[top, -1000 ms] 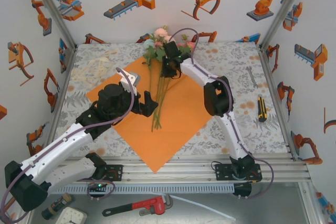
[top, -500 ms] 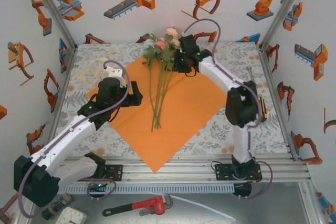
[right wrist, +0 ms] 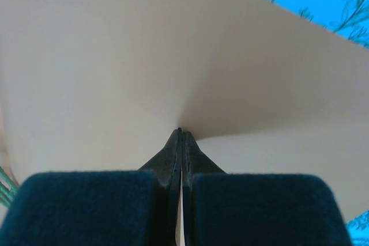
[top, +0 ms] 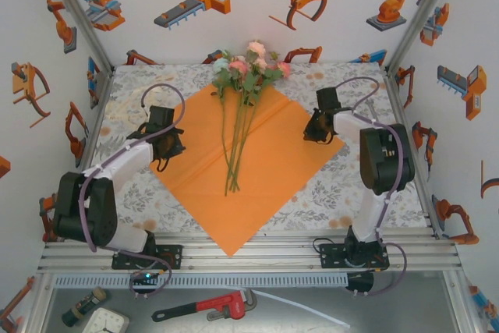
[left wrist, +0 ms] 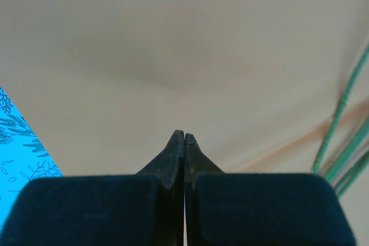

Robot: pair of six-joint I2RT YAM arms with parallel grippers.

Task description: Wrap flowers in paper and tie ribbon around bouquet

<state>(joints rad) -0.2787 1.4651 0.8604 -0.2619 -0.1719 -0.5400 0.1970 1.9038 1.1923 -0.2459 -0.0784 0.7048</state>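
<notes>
On the paper (top: 269, 181), a diamond with one corner at 6 o'clock, the left gripper (left wrist: 184, 136) hovers shut near the 9 o'clock corner, the right gripper (right wrist: 180, 132) hovers shut near the 3 o'clock corner, and the flowers (top: 243, 76) lie lengthwise between them, stems toward 6 o'clock and blooms at 12 o'clock.

Floral-cloth table (top: 327, 193), orange paper (top: 273, 161) spread on top

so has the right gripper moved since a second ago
Yes. The right gripper left the flowers at the far corner and swung right and nearer, to the right corner of the orange paper, where it is shut.
</notes>
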